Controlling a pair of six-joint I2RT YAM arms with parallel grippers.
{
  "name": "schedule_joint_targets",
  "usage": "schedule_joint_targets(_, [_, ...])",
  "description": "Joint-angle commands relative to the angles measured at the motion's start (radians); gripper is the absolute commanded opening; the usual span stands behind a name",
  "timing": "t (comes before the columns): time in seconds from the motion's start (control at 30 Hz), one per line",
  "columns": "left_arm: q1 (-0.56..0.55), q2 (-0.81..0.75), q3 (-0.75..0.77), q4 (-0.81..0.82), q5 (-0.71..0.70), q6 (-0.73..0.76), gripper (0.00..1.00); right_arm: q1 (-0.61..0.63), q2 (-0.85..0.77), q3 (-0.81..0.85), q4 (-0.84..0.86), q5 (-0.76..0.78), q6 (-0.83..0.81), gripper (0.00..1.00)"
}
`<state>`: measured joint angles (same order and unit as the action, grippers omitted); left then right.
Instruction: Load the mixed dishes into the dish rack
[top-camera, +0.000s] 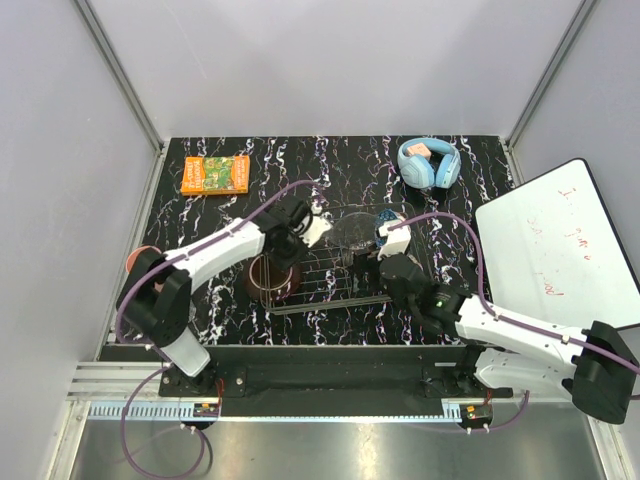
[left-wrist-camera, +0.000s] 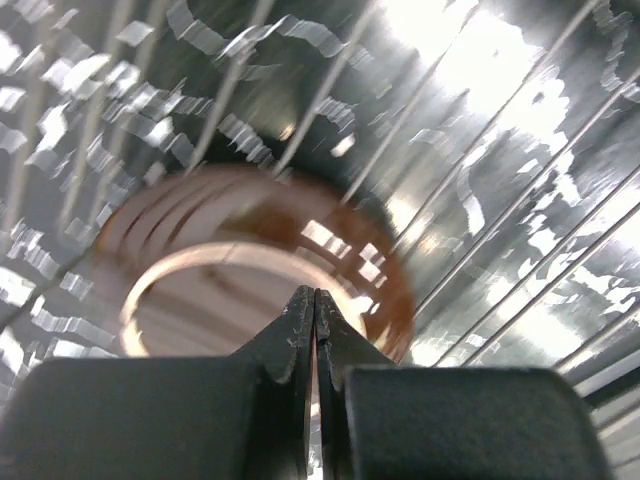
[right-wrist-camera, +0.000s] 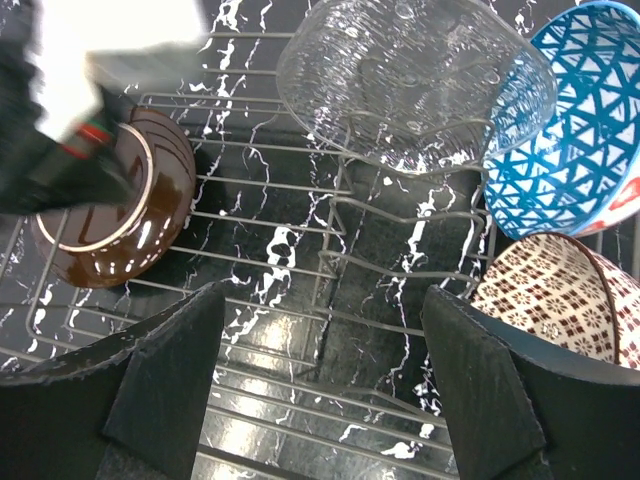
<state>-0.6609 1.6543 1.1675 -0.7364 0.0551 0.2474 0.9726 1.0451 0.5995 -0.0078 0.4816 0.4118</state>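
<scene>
You are most of the way through. Four pieces sit in the dish rack (top-camera: 335, 285), which lies mid-table. The clear glass bowl (right-wrist-camera: 415, 80) leans on the wires at the far side. The blue patterned bowl (right-wrist-camera: 570, 120) and the beige patterned bowl (right-wrist-camera: 560, 300) are at the rack's right end. The glossy red plate (right-wrist-camera: 110, 210), which reads reddish brown here, is tilted on its edge at the left end. By my reading, you have two pieces left: the salmon-pink cup (top-camera: 136, 260), at the table's left edge beside the left arm's elbow, and the stemmed glass, which I cannot find in any view.

Your left arm reaches from its base over the rack's left end, wrist tipped down. The left gripper (left-wrist-camera: 315, 300) is clenched with nothing visible between its fingers, its tips right at the plate's rim; I cannot tell whether they touch it. Your right arm stretches in from the near right corner. The right gripper (right-wrist-camera: 322, 300) hangs over the middle of the rack, jaws spread wide and empty, with the beige patterned bowl just beside one finger.
</scene>
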Motion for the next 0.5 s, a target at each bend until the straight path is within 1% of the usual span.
schedule_joint_targets(0.0, [0.024,-0.129,-0.008,-0.04,-0.009,0.016,0.04,0.003,-0.022,0.009,-0.034,0.049,-0.024,0.88])
schedule_joint_targets(0.07, [0.029,-0.165,0.038,-0.069,0.009,0.003,0.05,0.003,-0.017,0.019,-0.046,0.055,-0.033,0.88])
schedule_joint_targets(0.1, [0.043,-0.201,0.061,-0.081,0.035,-0.002,0.07,0.003,-0.011,0.034,-0.05,0.057,-0.039,0.88])
schedule_joint_targets(0.13, [0.056,-0.221,0.082,-0.11,0.054,-0.011,0.12,0.002,-0.007,0.042,-0.063,0.063,-0.051,0.88])
schedule_joint_targets(0.17, [0.076,-0.24,0.122,-0.122,0.08,-0.028,0.15,0.002,-0.004,0.048,-0.067,0.066,-0.056,0.88])
schedule_joint_targets(0.2, [0.136,-0.285,0.132,-0.132,0.154,-0.039,0.16,0.005,0.001,0.06,-0.072,0.068,-0.062,0.89])
schedule_joint_targets(0.27, [0.216,-0.326,0.129,-0.143,0.242,-0.056,0.27,0.002,0.004,0.069,-0.081,0.058,-0.073,0.89])
schedule_joint_targets(0.3, [0.3,-0.355,0.115,-0.146,0.318,-0.06,0.35,0.003,0.01,0.078,-0.086,0.058,-0.074,0.89])
schedule_joint_targets(0.33, [0.343,-0.364,0.077,-0.143,0.362,-0.059,0.49,0.003,0.013,0.085,-0.09,0.055,-0.074,0.89])
schedule_joint_targets(0.37, [0.387,-0.37,0.052,-0.141,0.405,-0.044,0.53,0.003,0.015,0.089,-0.095,0.052,-0.074,0.89])
schedule_joint_targets(0.4, [0.476,-0.367,0.029,-0.136,0.501,-0.036,0.59,0.003,0.021,0.098,-0.098,0.049,-0.074,0.88])
schedule_joint_targets(0.47, [0.568,-0.335,-0.023,-0.139,0.602,0.002,0.67,0.003,0.023,0.108,-0.104,0.038,-0.074,0.88])
